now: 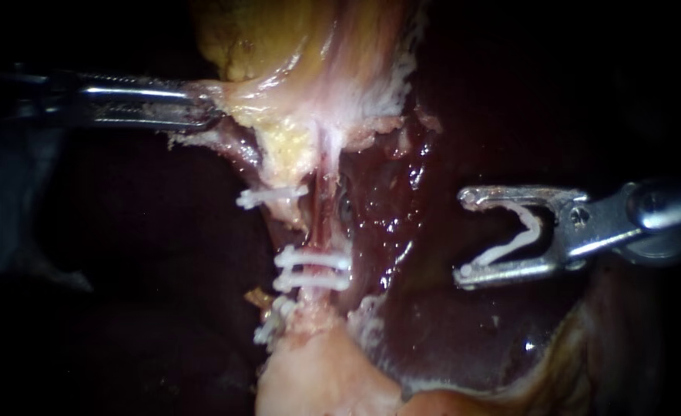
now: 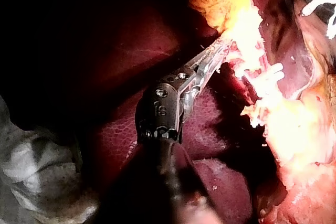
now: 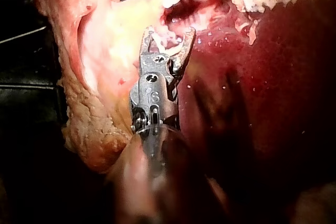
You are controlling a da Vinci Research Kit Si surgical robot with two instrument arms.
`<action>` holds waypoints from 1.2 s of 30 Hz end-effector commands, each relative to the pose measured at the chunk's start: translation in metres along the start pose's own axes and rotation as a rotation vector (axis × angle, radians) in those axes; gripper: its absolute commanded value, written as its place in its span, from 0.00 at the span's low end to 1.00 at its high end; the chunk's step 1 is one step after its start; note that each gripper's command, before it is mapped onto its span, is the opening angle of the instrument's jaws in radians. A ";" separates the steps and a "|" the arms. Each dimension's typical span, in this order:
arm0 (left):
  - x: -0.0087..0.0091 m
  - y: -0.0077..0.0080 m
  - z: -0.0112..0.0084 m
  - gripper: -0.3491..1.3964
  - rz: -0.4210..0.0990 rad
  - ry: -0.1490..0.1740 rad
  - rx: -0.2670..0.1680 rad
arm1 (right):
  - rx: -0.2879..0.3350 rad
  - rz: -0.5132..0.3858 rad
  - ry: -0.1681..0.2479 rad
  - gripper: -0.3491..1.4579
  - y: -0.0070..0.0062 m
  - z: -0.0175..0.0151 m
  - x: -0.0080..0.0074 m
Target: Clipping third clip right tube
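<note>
The right tube [image 1: 323,202] runs down the middle as a thin pink strand, with two white clips [image 1: 313,270] across it lower down. To its left, one clip [image 1: 271,197] sits higher and another [image 1: 275,320] lower. My right instrument [image 1: 466,236] hovers over the liver to the right of the tube and does not touch it. Its jaws stand wide apart with an open white clip [image 1: 514,240] seated between them; the right wrist view shows this instrument [image 3: 168,38] short of the pale tissue. My left instrument [image 1: 202,108] [image 2: 220,51] is shut on the gallbladder's [image 1: 279,46] lower edge.
Dark red liver [image 1: 433,323] fills the field behind and to the right of the tubes. Pale fatty tissue [image 1: 317,377] lies below the clips. A grey-white cloth [image 2: 37,166] lies beside the left instrument's shaft in the left wrist view.
</note>
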 end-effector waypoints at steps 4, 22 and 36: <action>0.0007 0.0002 -0.0009 0.00 -0.004 -0.003 -0.006 | 0.003 0.000 0.001 0.47 0.0000 0.0001 -0.0001; 0.0059 0.0005 -0.0103 0.00 -0.006 0.064 0.024 | 0.004 0.000 0.001 0.47 0.0000 0.0003 0.0000; 0.0058 0.0006 -0.0101 0.00 -0.007 0.065 0.027 | 0.085 0.117 0.027 0.47 0.0004 0.0038 0.0018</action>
